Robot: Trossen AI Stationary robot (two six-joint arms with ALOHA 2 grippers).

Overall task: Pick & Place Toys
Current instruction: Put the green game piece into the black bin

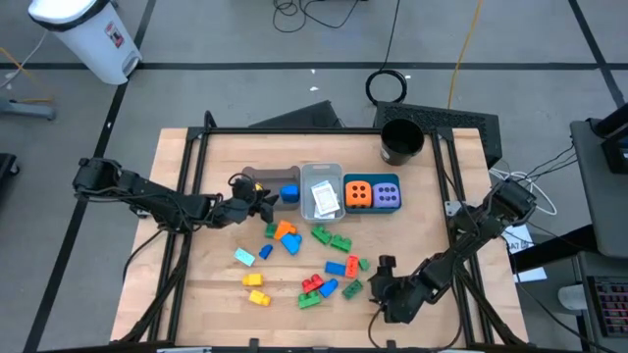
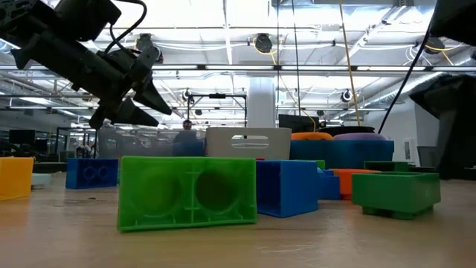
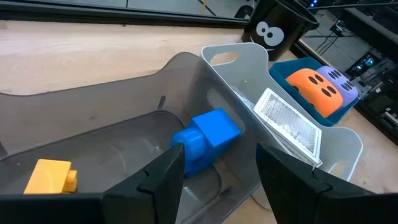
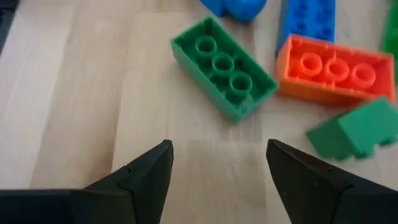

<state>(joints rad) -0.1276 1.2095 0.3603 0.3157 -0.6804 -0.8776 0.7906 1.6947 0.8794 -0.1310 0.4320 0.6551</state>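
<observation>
Over grey bin (image 3: 112, 124), left gripper (image 3: 217, 168) open — blue brick (image 3: 205, 140) inside

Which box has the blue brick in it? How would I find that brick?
Look at the row of bins across the middle of the wooden table. The grey bin is the one at the left end, under the left gripper. The blue brick lies in it beside a yellow brick, and it is the only blue thing in there.
</observation>
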